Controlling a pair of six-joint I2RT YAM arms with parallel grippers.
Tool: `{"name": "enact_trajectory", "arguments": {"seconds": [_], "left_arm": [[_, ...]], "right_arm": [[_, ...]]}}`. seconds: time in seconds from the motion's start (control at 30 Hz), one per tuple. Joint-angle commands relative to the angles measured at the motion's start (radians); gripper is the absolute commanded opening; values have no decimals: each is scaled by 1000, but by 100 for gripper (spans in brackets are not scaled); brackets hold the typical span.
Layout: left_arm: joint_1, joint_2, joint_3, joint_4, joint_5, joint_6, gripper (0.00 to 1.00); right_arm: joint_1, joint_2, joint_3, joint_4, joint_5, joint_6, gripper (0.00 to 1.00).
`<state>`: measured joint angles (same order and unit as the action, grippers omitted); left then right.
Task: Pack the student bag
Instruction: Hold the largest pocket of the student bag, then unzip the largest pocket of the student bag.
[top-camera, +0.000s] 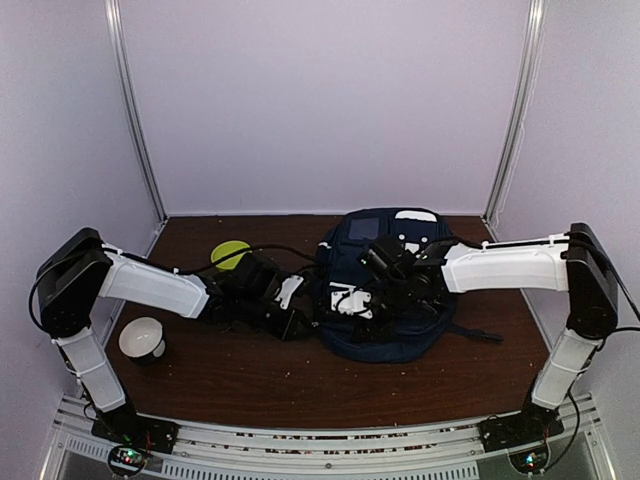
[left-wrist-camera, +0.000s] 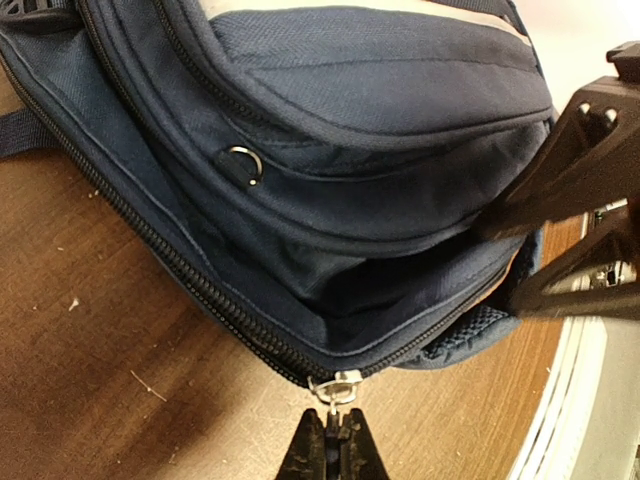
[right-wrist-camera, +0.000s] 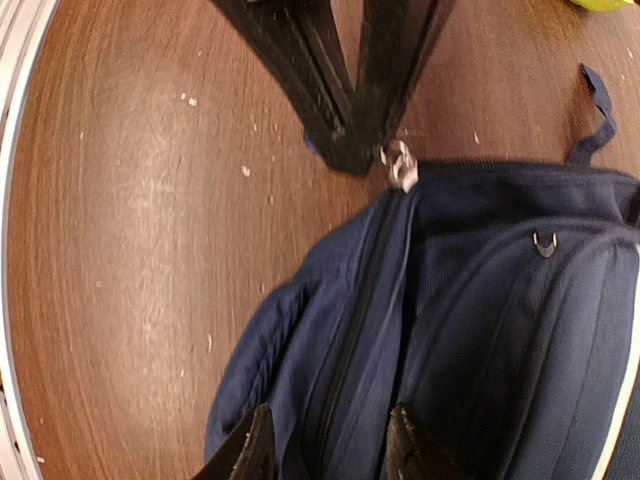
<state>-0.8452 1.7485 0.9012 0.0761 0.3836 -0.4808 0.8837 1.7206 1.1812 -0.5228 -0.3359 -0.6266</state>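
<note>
The student bag (top-camera: 390, 285), navy blue with white patches, lies at the middle right of the brown table (top-camera: 250, 370). In the left wrist view its zipped edge (left-wrist-camera: 200, 290) runs down to a silver zipper pull (left-wrist-camera: 338, 388). My left gripper (left-wrist-camera: 338, 440) is shut on that pull, at the bag's left side (top-camera: 305, 318). In the right wrist view the same pull (right-wrist-camera: 400, 166) shows at the tip of the left gripper's fingers (right-wrist-camera: 340, 110). My right gripper (right-wrist-camera: 325, 455) is open. Its two fingers stand on either side of a fold of bag fabric (right-wrist-camera: 300, 340) along the zip.
A yellow-green disc (top-camera: 231, 254) lies at the back left of the table. A white cup (top-camera: 142, 338) stands near the left arm. A dark strap (top-camera: 480, 335) trails from the bag's right side. Metal rails (top-camera: 330, 440) run along the near edge.
</note>
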Motion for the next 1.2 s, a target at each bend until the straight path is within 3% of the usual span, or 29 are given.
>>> {"name": "enact_trajectory", "arguments": {"seconds": [0.0,0.07,0.17,0.3,0.8,1.17], "left_arm": [[6,-21,-5,8,34,1,0],[6,-28,-11,8,36,1,0],[6,-33,-12,3,34,8,0],[6,-24,15,-28,25,34,0],[24,48,150,-196,-85,84,0],[61,104,229,-234,-102,117,0]], "right_arm": [[28,78,81,-5,38,28,39],[33,98,95,-10,39,26,32],[45,93,101,-34,19,17,11],[84,-13,30,-32,18,-23,0],[152,-274,-141,-146,47,-56,0],[152,-340,-186,-169,43,-53,0]]}}
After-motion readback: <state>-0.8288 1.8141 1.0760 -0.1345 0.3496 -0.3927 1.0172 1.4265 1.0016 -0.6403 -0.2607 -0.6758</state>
